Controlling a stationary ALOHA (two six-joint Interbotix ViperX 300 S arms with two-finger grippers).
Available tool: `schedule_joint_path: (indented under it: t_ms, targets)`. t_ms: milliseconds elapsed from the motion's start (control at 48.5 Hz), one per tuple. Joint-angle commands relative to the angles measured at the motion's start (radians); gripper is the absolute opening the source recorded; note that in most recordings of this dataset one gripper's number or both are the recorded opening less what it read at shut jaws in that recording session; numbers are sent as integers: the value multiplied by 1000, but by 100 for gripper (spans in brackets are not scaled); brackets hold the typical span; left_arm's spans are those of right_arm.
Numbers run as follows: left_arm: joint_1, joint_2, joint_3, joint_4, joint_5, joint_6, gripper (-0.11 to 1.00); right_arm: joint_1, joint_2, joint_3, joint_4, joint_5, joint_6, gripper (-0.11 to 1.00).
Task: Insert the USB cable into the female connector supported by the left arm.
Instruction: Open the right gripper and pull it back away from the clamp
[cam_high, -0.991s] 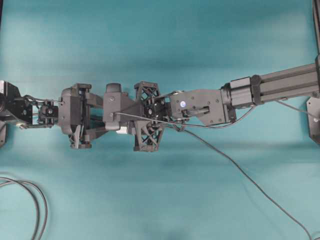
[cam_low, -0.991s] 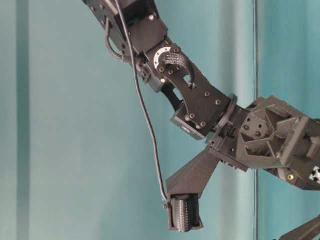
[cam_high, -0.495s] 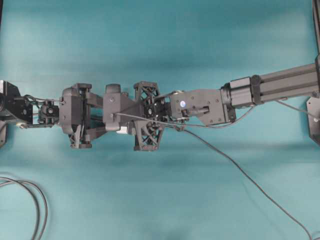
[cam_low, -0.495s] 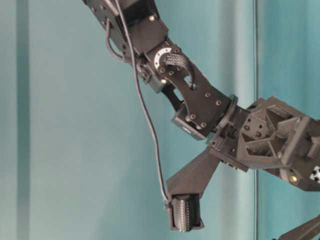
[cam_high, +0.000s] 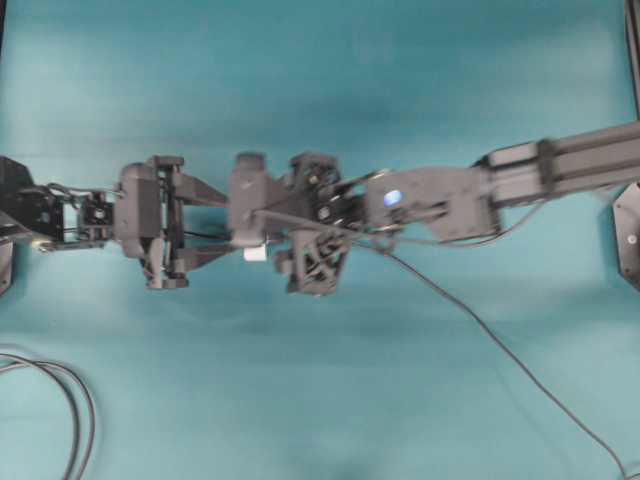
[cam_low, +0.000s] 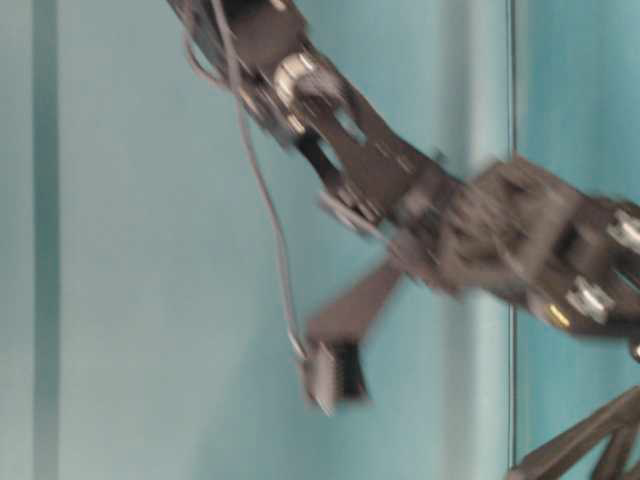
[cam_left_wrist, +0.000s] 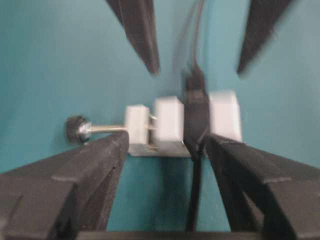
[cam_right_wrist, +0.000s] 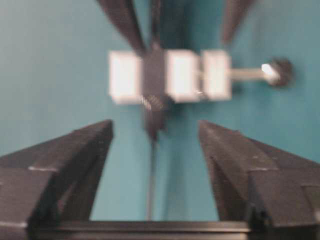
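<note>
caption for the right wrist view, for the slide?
Right gripper open, short of the white female connector, a dark cable running down from its black band.

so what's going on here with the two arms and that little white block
Two black robot arms meet nose to nose over a teal table. Between them sits the white female connector, a dark cable plugged across its middle and a pin with a round knob sticking out sideways. The left gripper has its fingers spread either side of the block, and the right gripper is open with nothing held. The pictures are blurred.
</note>
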Motion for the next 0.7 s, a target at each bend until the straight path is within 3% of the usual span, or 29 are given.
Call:
schedule_joint_path:
  t_ms: [0,372,681]
  targets:
    - [0,-51,8,-2,5,-8,73,5,-94,46,-3,-21,12,71]
    - [-25,-124,25,-2,98,-11,73,12,-327,305,-3,-60,52,71]
    - [-48,-393,112,-2,291,-12,73,11,-537,522,-2,-291,55,71]
